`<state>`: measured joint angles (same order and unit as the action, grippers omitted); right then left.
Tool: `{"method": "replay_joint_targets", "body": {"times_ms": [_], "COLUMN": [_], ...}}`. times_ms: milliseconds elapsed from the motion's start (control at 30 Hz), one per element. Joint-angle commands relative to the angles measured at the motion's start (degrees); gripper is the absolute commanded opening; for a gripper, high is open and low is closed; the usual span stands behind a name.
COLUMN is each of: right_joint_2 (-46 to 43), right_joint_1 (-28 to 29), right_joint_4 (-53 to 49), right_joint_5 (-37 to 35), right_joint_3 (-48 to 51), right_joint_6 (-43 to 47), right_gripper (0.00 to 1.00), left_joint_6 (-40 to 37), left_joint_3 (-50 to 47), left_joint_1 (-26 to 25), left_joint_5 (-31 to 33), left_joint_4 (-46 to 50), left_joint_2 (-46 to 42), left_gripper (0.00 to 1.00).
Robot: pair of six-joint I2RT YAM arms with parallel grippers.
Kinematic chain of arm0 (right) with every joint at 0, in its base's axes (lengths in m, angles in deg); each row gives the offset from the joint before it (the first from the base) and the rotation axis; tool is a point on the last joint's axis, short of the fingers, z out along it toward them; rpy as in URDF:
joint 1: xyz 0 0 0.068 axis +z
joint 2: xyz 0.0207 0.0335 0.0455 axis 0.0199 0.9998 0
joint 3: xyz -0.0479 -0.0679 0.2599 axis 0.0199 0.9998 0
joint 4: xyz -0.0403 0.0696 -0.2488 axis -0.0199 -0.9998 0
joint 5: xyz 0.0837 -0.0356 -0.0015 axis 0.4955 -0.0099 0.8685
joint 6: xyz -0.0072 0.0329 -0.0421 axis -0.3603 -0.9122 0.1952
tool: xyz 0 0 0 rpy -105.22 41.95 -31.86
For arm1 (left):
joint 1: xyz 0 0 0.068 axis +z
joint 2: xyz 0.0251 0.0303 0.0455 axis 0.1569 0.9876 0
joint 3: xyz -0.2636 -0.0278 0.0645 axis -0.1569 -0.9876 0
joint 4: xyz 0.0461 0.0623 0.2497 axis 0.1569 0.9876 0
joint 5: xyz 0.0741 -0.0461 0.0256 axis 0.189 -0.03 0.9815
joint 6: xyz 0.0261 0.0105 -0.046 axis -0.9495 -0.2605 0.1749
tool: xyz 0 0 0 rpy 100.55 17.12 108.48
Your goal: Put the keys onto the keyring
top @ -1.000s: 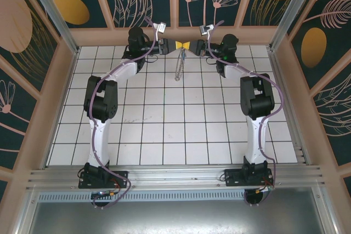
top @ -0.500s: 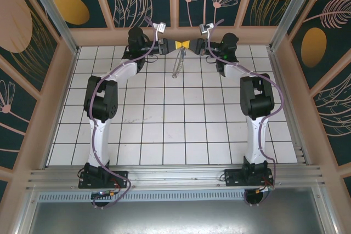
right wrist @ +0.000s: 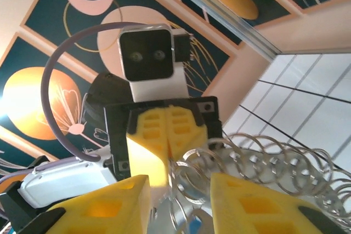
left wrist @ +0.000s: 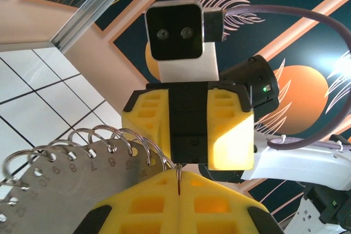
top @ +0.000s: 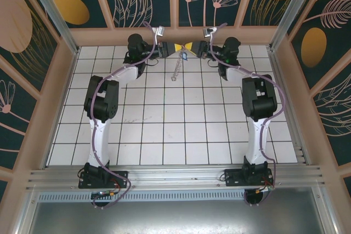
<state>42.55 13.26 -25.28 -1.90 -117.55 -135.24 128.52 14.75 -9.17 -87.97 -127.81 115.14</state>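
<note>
My two grippers face each other above the far edge of the table. The left gripper (top: pixel 170 48) (left wrist: pixel 179 178) is shut, and a thin silver ring of the keyring (left wrist: pixel 179 183) is pinched between its yellow fingers. From that ring hangs a numbered metal plate (left wrist: pixel 66 182) carrying a row of several rings (right wrist: pixel 285 160), seen from above as a dangling strip (top: pixel 176 68). The right gripper (top: pixel 190 47) (right wrist: pixel 180 193) stands open, its fingers on either side of the nearest rings without clamping them. The keys, metal with a blue bit (top: pixel 185 56) (right wrist: pixel 195 227), hang just below its jaws.
The wooden back wall (top: pixel 175 35) is right behind both grippers. Purple cables (top: pixel 98 135) run along each arm. White floor tiles (top: pixel 175 130) spread out between the arms and the near metal rail (top: pixel 175 176).
The right gripper has opened and let go of the rings. The left gripper has closed on a ring. Both grippers have stayed nearly in place, and the hanging strip is in about the same place.
</note>
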Motion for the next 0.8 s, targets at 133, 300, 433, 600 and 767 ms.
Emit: {"method": "replay_joint_targets", "body": {"times_ms": [133, 300, 433, 600, 767], "right_joint_2": [-10.4, -15.4, -17.7, -18.5, -18.4], "right_joint_1": [-1.6, -0.6, 1.1, 3.6, 5.5], "right_joint_4": [-0.6, -7.4, -13.3, -20.2, -24.2], "right_joint_5": [-6.8, -10.8, -13.6, -16.2, -18.3], "right_joint_3": [11.2, 16.9, 18.4, 17.2, 15.3], "right_joint_6": [8.5, 17.4, 24.3, 31.6, 35.6], "right_gripper": [0.39, 0.41, 0.43, 0.45, 0.46], "left_joint_6": [4.2, 3.6, 2.4, 2.0, 2.0], "left_joint_3": [-2.1, -3.9, -4.5, -4.6, -4.6], "left_joint_1": [-0.4, -0.5, -0.4, -0.5, -0.5], "left_joint_5": [1.2, 2.4, 3.4, 4.2, 4.4], "left_joint_4": [-8.4, -7.5, -5.0, -3.5, -3.2], "left_joint_2": [-3.5, -5.4, -6.5, -7.2, -7.5], "left_gripper": [0.00, 0.00, 0.00, 0.00, 0.00]}}
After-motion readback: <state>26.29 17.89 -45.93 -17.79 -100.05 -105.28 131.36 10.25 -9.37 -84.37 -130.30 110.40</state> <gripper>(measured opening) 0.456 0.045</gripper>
